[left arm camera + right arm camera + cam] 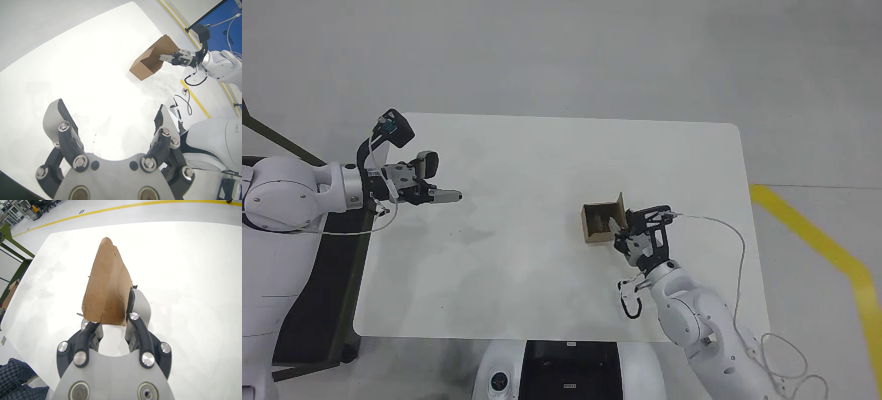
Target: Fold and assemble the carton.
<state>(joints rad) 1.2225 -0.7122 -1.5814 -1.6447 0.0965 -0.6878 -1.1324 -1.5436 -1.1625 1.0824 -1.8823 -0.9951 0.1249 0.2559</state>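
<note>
Pale grey floor (542,60) surrounds a white table (542,160) with rounded corners, on which both arms work.

Right gripper (639,233): closing on the carton. In the right wrist view (109,306) one finger (140,302) presses against the outer face of a cardboard flap. The other finger is hidden behind the flap. In the left wrist view (164,57) the fingertips are closing on the same panel from the side.

Carton (600,222): a small brown cardboard box, its opening facing upward in the top view. It touches the right gripper and extends from the fingertips toward the middle of the table. The flap between the gripper's fingers stands raised on the side of the box nearest that arm (107,281). In the left wrist view (149,62) the box body sits low at the table surface while the raised flap rises above it. Whether the base lies fully flat cannot be told. The carton occupies the right half of the table, about midway between the robot's edge and the far edge.

Left gripper (445,197): fingers spread wide apart and holding nothing (111,106). It hangs above the left part of the table (75,56), well apart from the carton, pointing toward the table's middle.

Surroundings: a thin white cable (722,225) runs from the right arm across the table's right margin. A yellow floor line (817,235) passes beyond the table's right edge (113,208).
</note>
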